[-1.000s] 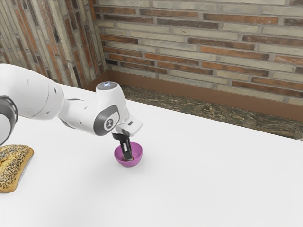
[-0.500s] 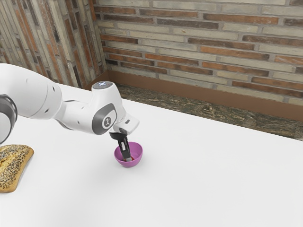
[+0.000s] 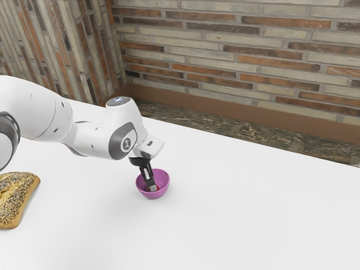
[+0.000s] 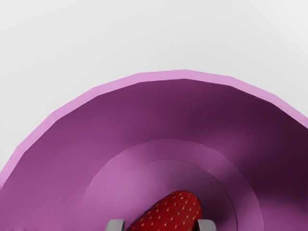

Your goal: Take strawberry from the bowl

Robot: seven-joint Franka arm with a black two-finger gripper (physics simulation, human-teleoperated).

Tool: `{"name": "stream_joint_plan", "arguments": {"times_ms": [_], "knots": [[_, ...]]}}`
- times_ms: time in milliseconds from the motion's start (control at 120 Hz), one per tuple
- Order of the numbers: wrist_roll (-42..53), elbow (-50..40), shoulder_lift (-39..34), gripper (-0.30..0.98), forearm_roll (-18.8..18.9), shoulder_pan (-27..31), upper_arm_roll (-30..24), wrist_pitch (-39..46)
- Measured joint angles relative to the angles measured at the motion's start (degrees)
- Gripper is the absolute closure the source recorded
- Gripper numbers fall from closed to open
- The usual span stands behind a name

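At ext. view's left you've got seed-crusted bread (image 3: 18, 197), partly cut off; then your gripper (image 3: 152, 188), tips pinching the red, dimpled strawberry (image 4: 171, 211) (one end cut off in wrist view) w/in the smooth, round purple bowl (image 3: 163, 179).

ext far, wrist nr; both: bowl (image 4: 144, 115)

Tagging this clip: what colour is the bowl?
The bowl is purple, best seen in the wrist view.

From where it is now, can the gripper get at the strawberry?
Yes, most likely: the gripper reaches down inside the bowl, right at the strawberry, and I see nothing lying over it. The surrounding wall may limit sideways room.
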Motion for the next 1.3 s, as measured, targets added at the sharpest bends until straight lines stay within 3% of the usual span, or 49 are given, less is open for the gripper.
{"name": "stream_joint_plan", "arguments": {"times_ms": [117, 233, 492, 642, 783, 933, 1300], "knots": [[-0.54, -0.48, -1.21, 0.68, 0.20, -0.09, 0.01, 0.28], [-1.46, -4.50, -6.88, 0.71, 0.06, -0.83, -0.32, 0.50], [-6.31, -19.24, -21.13, 0.76, -1.71, -4.73, -7.40, 0.75], [-9.53, -20.34, -18.56, 0.77, -1.62, -9.76, -8.36, 1.15], [-12.05, -20.27, -15.94, 0.77, -1.52, -3.60, -8.68, 2.38], [-14.15, -20.19, -13.76, 0.77, -1.59, -3.56, -8.73, 3.76], [-14.40, -19.68, -15.66, 0.20, -3.14, -4.29, -8.87, 3.90]]}}
